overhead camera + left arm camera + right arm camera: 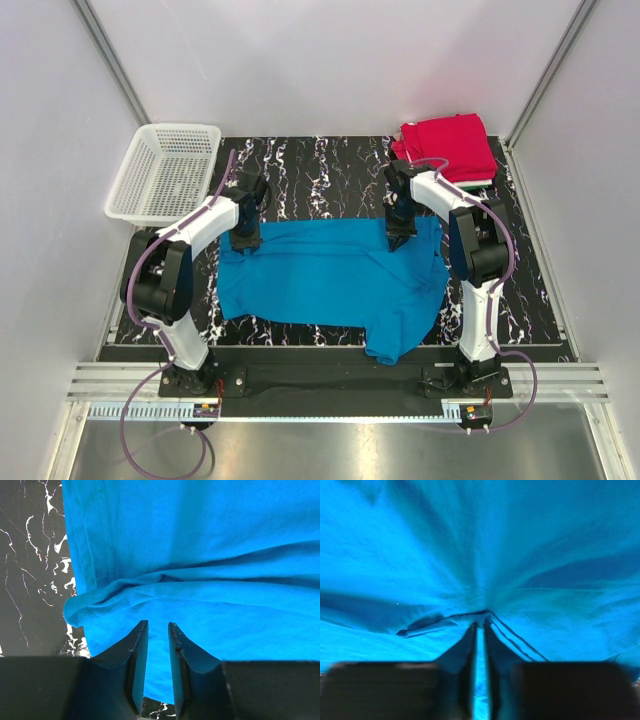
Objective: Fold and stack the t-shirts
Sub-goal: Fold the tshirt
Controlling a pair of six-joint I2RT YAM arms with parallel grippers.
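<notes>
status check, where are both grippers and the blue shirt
Left gripper pinching far edge of blue t-shirt, right gripper closed on it too. Shirt spread, not yet folded. Nothing in the way; folded stack far right.

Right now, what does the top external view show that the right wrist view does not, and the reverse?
Only the top external view: the white mesh basket at the far left, the folded red shirt at the far right, the left gripper at the far left corner of the blue t-shirt, and that shirt's whole outline. Only the right wrist view: creases running together at the right gripper, whose nearly closed jaws pinch the cloth. Both: the right gripper on the blue t-shirt.
</notes>
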